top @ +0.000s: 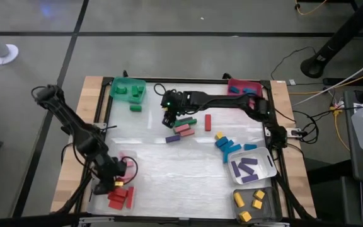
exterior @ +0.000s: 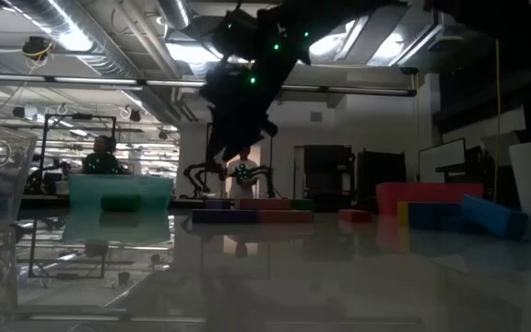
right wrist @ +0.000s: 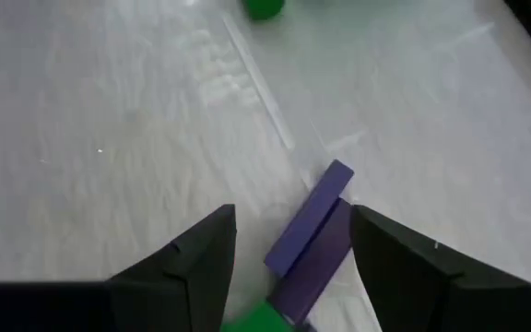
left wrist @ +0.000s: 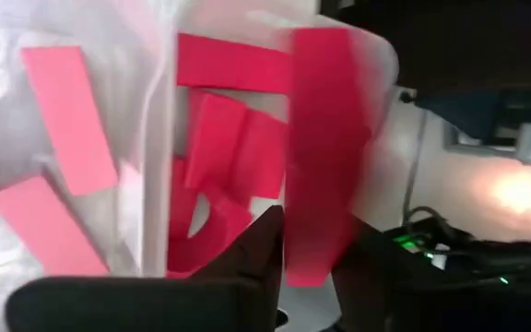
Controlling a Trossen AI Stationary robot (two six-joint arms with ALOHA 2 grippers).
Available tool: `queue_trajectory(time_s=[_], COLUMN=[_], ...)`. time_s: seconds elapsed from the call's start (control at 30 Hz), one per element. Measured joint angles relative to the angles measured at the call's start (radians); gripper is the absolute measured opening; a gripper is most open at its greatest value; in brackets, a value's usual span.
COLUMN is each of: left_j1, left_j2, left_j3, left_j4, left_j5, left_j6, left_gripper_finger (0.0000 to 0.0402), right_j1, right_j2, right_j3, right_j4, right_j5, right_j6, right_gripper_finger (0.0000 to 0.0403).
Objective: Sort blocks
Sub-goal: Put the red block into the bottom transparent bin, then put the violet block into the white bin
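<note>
My left gripper (left wrist: pixel 316 272) is at the table's near left corner (top: pixel 115 182), shut on a red block (left wrist: pixel 321 138) above a clear bin (top: pixel 123 197) of red blocks. My right gripper (right wrist: pixel 293 249) is open and hangs above the middle of the table (top: pixel 171 117). Its fingers stand apart well above a purple block (right wrist: pixel 313 226) lying flat on the table, without touching it. A green block (right wrist: pixel 258 319) lies against the purple one. In the high view this is a small cluster (top: pixel 181 129) of green, pink and purple bars. My left gripper pinches the red block between its two fingers by one end (left wrist: pixel 310 263). The bar runs along the fingers and sticks out well beyond their tips. It is held over the red blocks in the clear bin.
A green bin (top: pixel 128 88) with green blocks stands at the far left and a red bin (top: pixel 244 86) at the far right. A clear bin (top: pixel 252 166) of purple blocks and a grey bin (top: pixel 251 203) of yellow ones are near right. Loose blue blocks (top: pixel 228 146), a red bar (top: pixel 208 122) and a green block (top: pixel 135 108) lie about.
</note>
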Motion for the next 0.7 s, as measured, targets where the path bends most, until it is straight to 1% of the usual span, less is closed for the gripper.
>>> queue_trajectory(time_s=[0.1,0.27,0.37,0.6,0.7], left_j1=[-0.003,-0.003,-0.002,0.003,0.003], left_j2=[0.038,0.085,0.090,0.082,0.081], left_j3=[0.000,0.000,0.000,0.000,0.000], left_j4=[0.005,0.007,0.010,0.038,0.049], left_j5=[-0.001,-0.001,-0.001,-0.001,-0.001], left_j6=[-0.020,-0.023,-0.024,-0.025,-0.025], left_gripper_finger=[0.0088,0.0119,0.0131,0.0131,0.0126], right_j1=[0.000,0.000,0.000,0.000,0.000], right_j2=[0.033,0.089,0.114,0.158,0.161], right_j3=[0.001,0.001,0.001,0.002,0.002], right_j4=[0.032,0.030,0.036,0.040,0.039], right_j5=[0.000,-0.001,0.027,0.039,0.047], right_j6=[0.000,-0.001,-0.001,-0.003,-0.003], right_gripper_finger=[0.0211,0.0211,0.0211,0.0209,0.0191])
